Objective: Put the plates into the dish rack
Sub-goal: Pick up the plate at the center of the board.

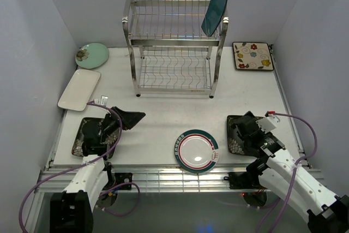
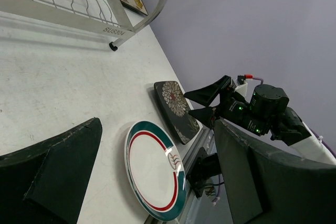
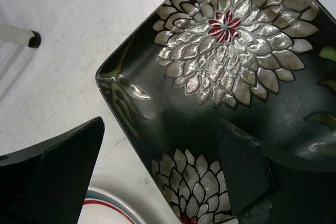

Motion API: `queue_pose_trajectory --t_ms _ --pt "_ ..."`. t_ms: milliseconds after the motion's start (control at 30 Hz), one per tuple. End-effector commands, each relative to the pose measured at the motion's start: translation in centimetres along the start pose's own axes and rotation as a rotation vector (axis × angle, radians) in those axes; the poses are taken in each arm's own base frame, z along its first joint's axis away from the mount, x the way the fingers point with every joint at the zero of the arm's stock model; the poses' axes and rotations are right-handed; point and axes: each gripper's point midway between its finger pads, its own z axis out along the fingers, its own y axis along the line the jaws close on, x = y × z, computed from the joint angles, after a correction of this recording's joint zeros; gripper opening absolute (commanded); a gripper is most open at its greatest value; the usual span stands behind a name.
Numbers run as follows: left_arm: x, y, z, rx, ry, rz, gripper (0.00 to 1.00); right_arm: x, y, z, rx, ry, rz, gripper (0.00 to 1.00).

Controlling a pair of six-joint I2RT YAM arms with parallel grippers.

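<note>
Dark floral square plate (image 3: pixel 231 66) lies flat on the tabletop (image 1: pixel 163 118), near right side — just beneath the right fingers (image 3: pixel 52 177), spread wide astride one rim; left fingers (image 2: pixel 58 166), equally wide, are well apart.

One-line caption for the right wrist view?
Open right gripper straddling the edge of a dark floral square plate, teal-rimmed round plate just visible at bottom.
</note>
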Motion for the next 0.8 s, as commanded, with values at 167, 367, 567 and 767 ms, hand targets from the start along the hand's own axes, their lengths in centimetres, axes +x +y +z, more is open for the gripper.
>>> queue_pose_trajectory --t_ms 167,367,567,767 --pt "-0.7 -1.8 0.1 0.052 0.001 0.043 0.98 -0.6 -0.5 0.0 0.056 -0.028 0.053 0.92" --pt "-0.8 -1.5 0.2 0.044 0.0 0.054 0.98 -2.4 0.6 0.0 0.095 -0.066 -0.004 0.92" --pt "0.2 -2.4 0.6 0.078 0.052 0.049 0.98 -2.7 5.0 1.6 0.053 0.005 -0.096 0.93" --pt "0.3 -2.0 0.7 0.069 0.045 0.067 0.98 -2.9 6.6 3.2 0.01 0.055 -0.009 0.98"
